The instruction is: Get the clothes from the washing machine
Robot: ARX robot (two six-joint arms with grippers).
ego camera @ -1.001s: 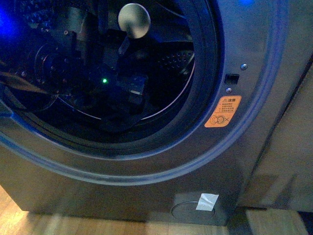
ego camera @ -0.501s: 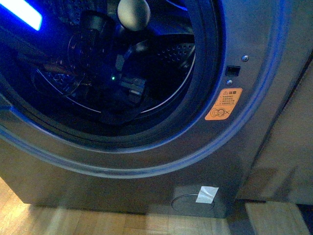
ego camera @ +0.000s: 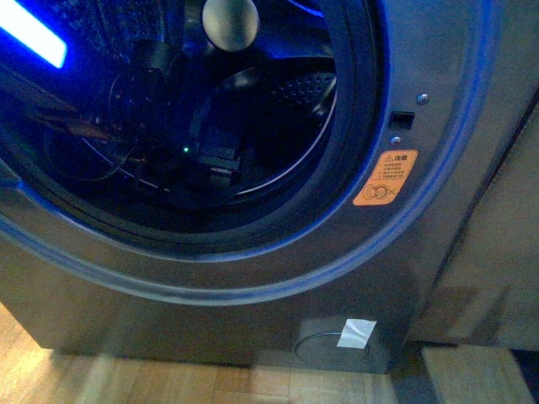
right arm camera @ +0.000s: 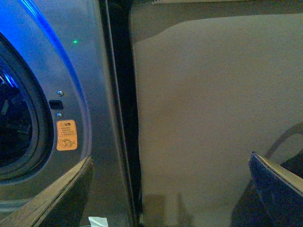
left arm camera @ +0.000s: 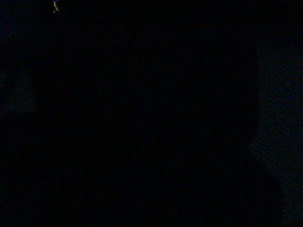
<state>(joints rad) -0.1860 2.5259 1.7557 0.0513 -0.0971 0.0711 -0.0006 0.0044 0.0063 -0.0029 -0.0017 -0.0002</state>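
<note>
The grey washing machine (ego camera: 253, 328) fills the front view, with its black-rimmed opening and perforated drum (ego camera: 299, 88). It also shows in the right wrist view (right arm camera: 94, 94). My left arm (ego camera: 215, 160) reaches into the dark drum, with a green light on it. Its jaws cannot be made out. The left wrist view is dark. The dark garment does not stand out in the drum. My right gripper (right arm camera: 170, 198) is open and empty, outside the machine, facing the beige panel (right arm camera: 213, 118) beside it.
An orange warning sticker (ego camera: 385, 178) sits right of the opening. A bright blue strip of light (ego camera: 34, 38) shows at the top left. A grey round cap sits at the middle of the drum's back wall. A beige cabinet (ego camera: 497, 252) stands to the right, on a wooden floor (ego camera: 168, 383).
The left arm's dark shape in the drum has shifted a little left and down. The blue strip of light has come into view at the top left.
</note>
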